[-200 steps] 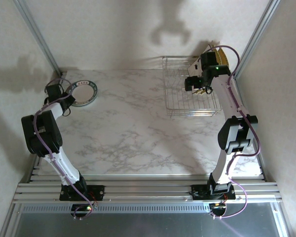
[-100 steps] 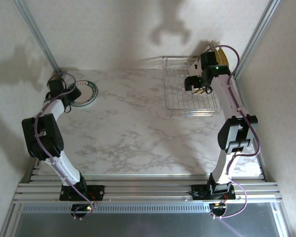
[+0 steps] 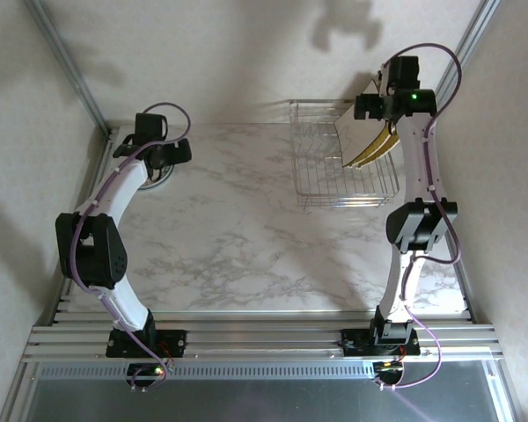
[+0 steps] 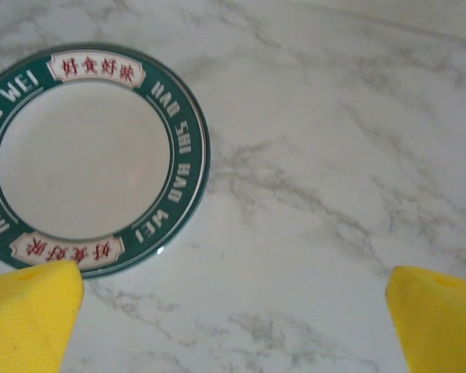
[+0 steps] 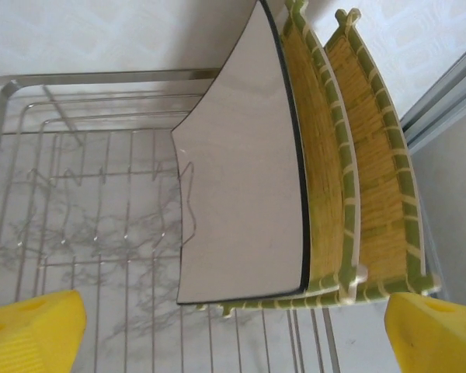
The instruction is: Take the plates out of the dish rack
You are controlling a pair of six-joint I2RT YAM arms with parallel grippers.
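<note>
The left fingers [image 4: 31, 311] are spread wide with nothing between them. A second ago they sat low by the near-left rim of the round plate [image 4: 85, 159]. Now they hang above it, shifted toward the table's middle. The right fingers [image 5: 31, 326] are also wide apart and empty. They were lower above the dish rack [image 5: 101, 76] beside the square plates, and now they stand raised over its far right end.

One round plate lies flat at the far left corner of the table [image 4: 334, 155]. Three square plates stand on edge in the right end of the rack, which sits at the far right corner. They lean together, one white plate [image 5: 241, 194] in front of two mustard-yellow plates [image 5: 322, 155].

The round plate is glossy, with a white centre and a dark green rim that carries white letters and red characters. The white square plate is smooth with a thin dark edge. The yellow ones show fine woven-looking lines and pale green striped rims. The rack is thin silver wire. The table is white marble pattern with grey veins.
</note>
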